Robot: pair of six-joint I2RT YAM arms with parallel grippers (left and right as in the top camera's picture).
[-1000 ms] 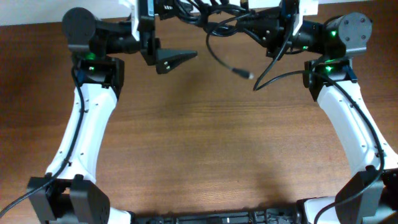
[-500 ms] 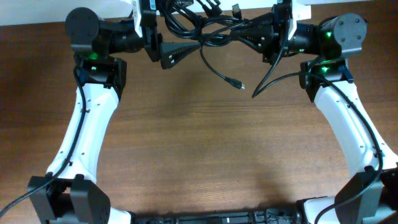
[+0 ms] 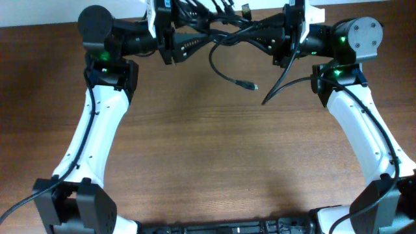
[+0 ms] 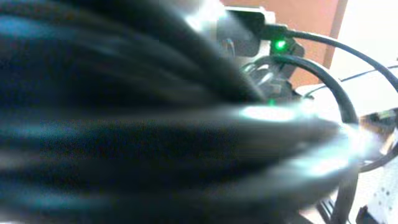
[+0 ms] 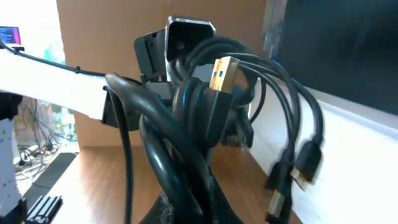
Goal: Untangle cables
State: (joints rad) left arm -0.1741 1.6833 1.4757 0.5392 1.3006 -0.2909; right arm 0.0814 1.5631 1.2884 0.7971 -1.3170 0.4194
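Note:
The cables (image 3: 229,31) hang as a black tangled bundle in the air above the table's far edge, between my two grippers. My right gripper (image 3: 263,36) is shut on the bundle; in the right wrist view the cords (image 5: 186,130) rise from between its fingers (image 5: 214,208), with a gold USB plug (image 5: 221,71) on top. One loose cord droops to a small plug (image 3: 247,84). My left gripper (image 3: 195,45) is pushed into the bundle from the left. Blurred cables (image 4: 155,124) fill the left wrist view and hide its jaws.
The brown wooden table (image 3: 214,156) lies below. A white wall strip (image 3: 39,12) runs along the back. Several plug ends (image 5: 305,168) dangle on the bundle's far side. A bend of my right arm's own cable hangs near it.
My left gripper has moved right and toward the back, into the bundle, and its jaws look narrower than before. The bundle has drawn straighter between the grippers. The right gripper holds on as before.

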